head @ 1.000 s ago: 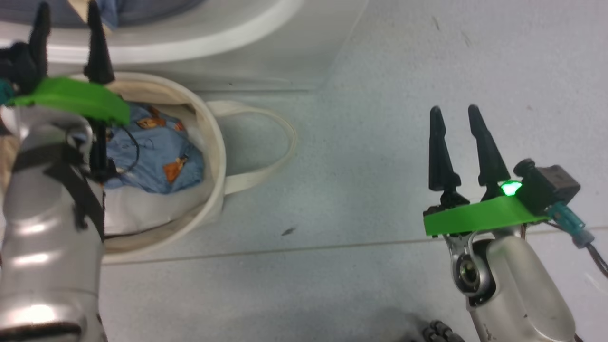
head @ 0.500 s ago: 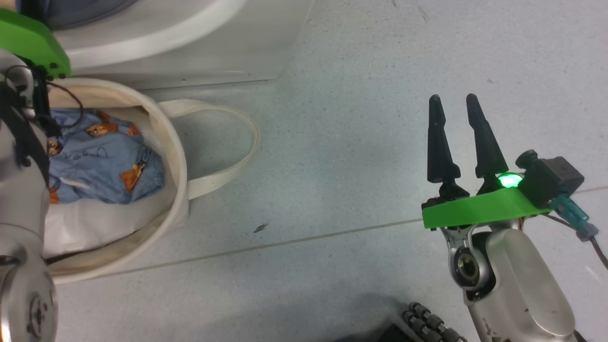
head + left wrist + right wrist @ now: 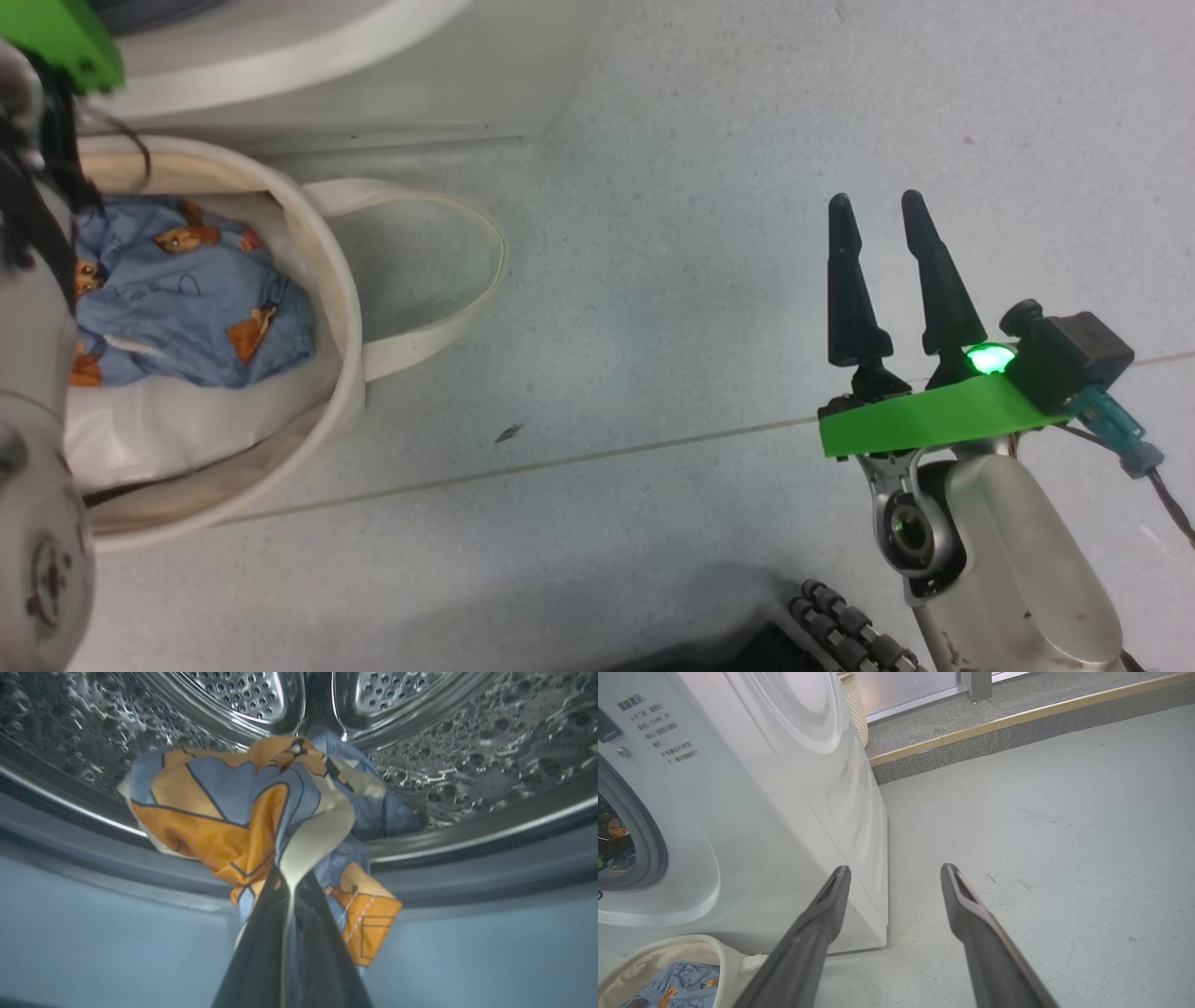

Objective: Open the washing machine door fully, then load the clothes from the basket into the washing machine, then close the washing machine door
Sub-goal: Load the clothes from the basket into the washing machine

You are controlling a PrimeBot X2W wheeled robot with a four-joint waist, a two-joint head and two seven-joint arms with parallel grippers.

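The left end effector, closed on a printed garment, points into the washing machine mouth. More clothes lie in the basket just before the machine, nearer the left arm. The right end effector is open.

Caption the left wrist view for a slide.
Left gripper, jaws shut on a printed garment, at the mouth of the washer drum.
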